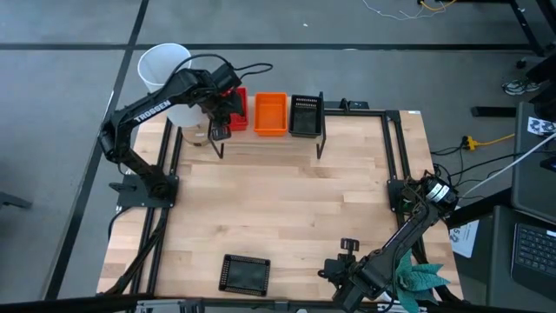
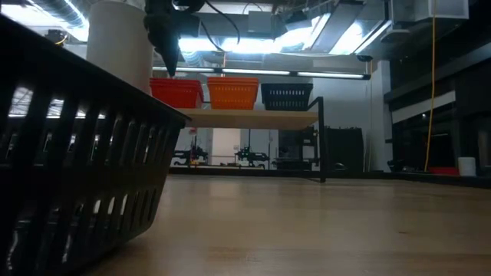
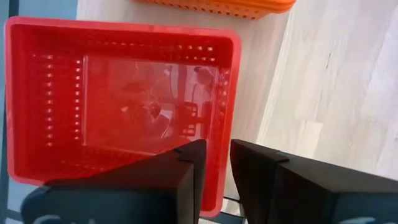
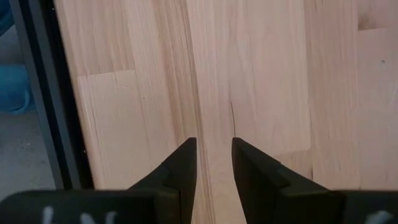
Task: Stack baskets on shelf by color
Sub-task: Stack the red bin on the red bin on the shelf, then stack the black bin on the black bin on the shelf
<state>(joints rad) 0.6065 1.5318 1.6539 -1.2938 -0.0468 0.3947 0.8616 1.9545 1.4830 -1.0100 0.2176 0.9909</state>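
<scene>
Black mesh comes first: a lone black basket point(image 1: 246, 273) sits on the near edge of the tabletop point(image 1: 287, 209), so close to the low camera that its wall fills that picture's left side point(image 2: 77, 153). To its right, at the near right corner, the right gripper point(image 1: 347, 247) waits low over bare wood, its jaws a narrow gap apart with nothing between them; the wrist view shows planks past its fingers point(image 4: 180, 168).

Across the open boards, at the far edge, stands the shelf point(image 1: 269, 141), a light wood board on thin black legs. On it three stacks sit in a row, close beside one another: red baskets point(image 2: 176, 92) on the left, orange baskets point(image 1: 270, 113) in the middle, black baskets point(image 1: 305, 115) on the right. How many are in each stack I cannot tell.

The left gripper point(image 1: 220, 130) hangs over the near rim of the red stack. Its jaws are parted a little and hold nothing; from its wrist view the red basket point(image 3: 118, 106) lies just below the fingers point(image 3: 186, 180), its rim under the gap between them, resting in place on the shelf.

A tall white cylinder point(image 1: 165, 69) stands just behind the shelf's left end.
</scene>
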